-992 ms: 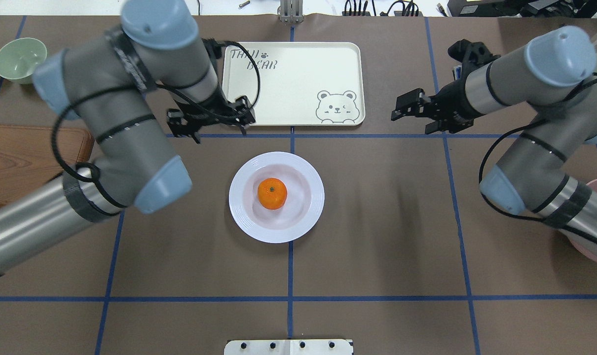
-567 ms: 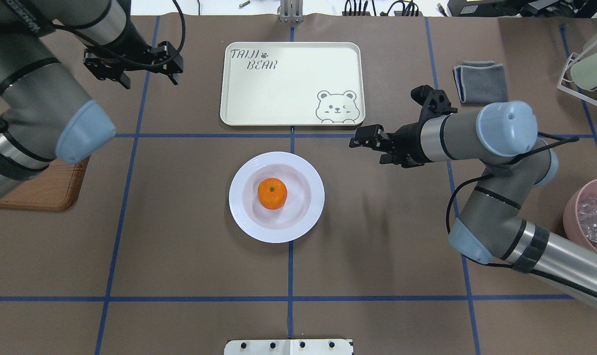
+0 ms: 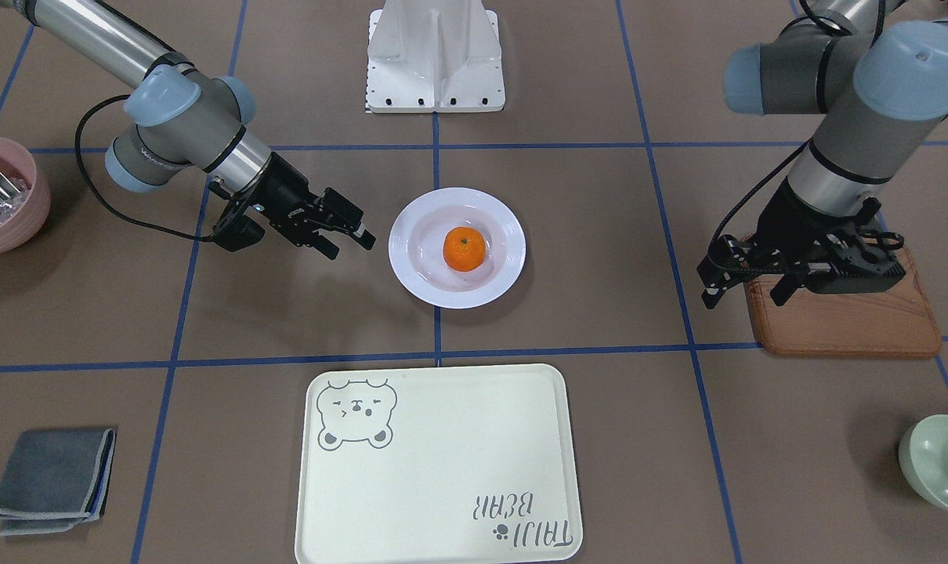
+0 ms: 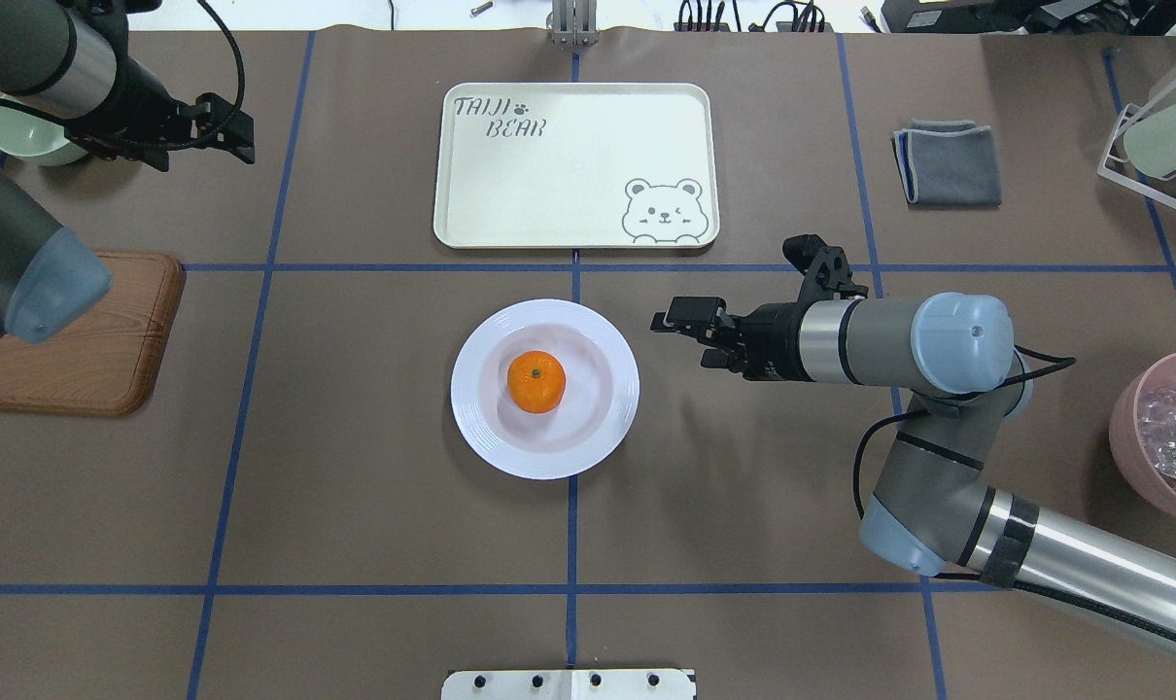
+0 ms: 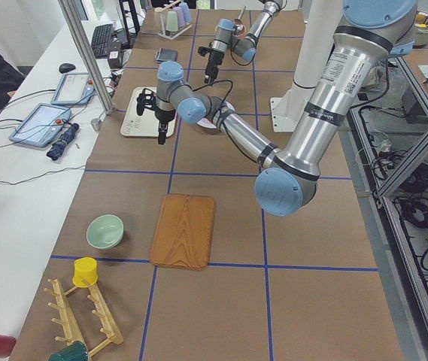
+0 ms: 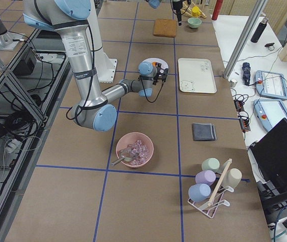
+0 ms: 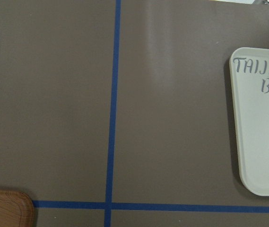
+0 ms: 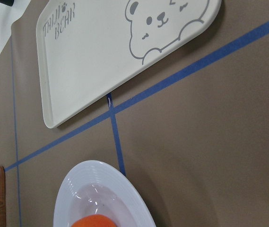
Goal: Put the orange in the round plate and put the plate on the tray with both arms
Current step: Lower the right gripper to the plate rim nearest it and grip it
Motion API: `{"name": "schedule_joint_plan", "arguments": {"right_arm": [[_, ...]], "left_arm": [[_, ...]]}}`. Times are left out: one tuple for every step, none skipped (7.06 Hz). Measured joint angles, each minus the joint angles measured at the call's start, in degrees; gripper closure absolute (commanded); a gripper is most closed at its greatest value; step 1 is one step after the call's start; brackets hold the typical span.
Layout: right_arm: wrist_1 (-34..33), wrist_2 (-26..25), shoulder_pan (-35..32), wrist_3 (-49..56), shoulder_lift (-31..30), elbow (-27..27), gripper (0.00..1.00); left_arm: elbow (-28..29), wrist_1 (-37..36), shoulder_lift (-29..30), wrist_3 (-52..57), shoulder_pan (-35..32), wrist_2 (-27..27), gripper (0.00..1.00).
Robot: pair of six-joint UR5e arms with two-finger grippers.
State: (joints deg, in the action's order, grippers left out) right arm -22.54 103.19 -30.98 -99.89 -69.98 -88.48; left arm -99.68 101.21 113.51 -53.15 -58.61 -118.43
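The orange [image 4: 536, 381] rests in the middle of the white round plate [image 4: 471, 413] at the table's centre, also visible in the front view as the orange [image 3: 464, 248] in the plate [image 3: 411, 274]. The cream tray [image 4: 588, 146] lies bare just beyond the plate. My right gripper [image 4: 682, 340] hangs open and empty just right of the plate's rim, pointing at it; its wrist view shows the plate [image 8: 91, 182], the orange [image 8: 94, 221] and the tray [image 8: 101, 61]. My left gripper [image 4: 202, 157] is open and empty far to the left, over bare table.
A brown wooden board [image 4: 83, 340] lies at the left edge, with a pale green bowl [image 3: 940, 462] beyond it. On the right are a folded grey cloth [image 4: 948, 163], a pink bowl [image 4: 1161, 437] and a cup rack [image 4: 1157, 136].
My left arm has swung away from the tray's near-left corner to the far left. My right gripper has moved in to just beside the plate's right rim. Plate and orange have not moved.
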Motion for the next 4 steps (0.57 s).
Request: {"name": "schedule_joint_plan", "arguments": {"right_arm": [[0.47,-1.14,1.32,-0.09,0.24,0.19,0.00],[0.65,-2.32,2.54,-0.12,0.46,0.19,0.00],[0.71,-3.72,3.69,-0.13,0.67,0.27,0.00],[0.73,-4.83,4.57,-0.18,0.79,0.54,0.00]], "left_arm": [[0.96,0.76,-0.48,0.82,-0.11,0.50,0.02],[1.83,1.05,-0.66,2.19,-0.19,0.72,0.02],[2.41,1.14,-0.69,3.07,-0.34,0.79,0.02],[2.66,1.15,-0.68,3.42,-0.52,0.82,0.02]]}}
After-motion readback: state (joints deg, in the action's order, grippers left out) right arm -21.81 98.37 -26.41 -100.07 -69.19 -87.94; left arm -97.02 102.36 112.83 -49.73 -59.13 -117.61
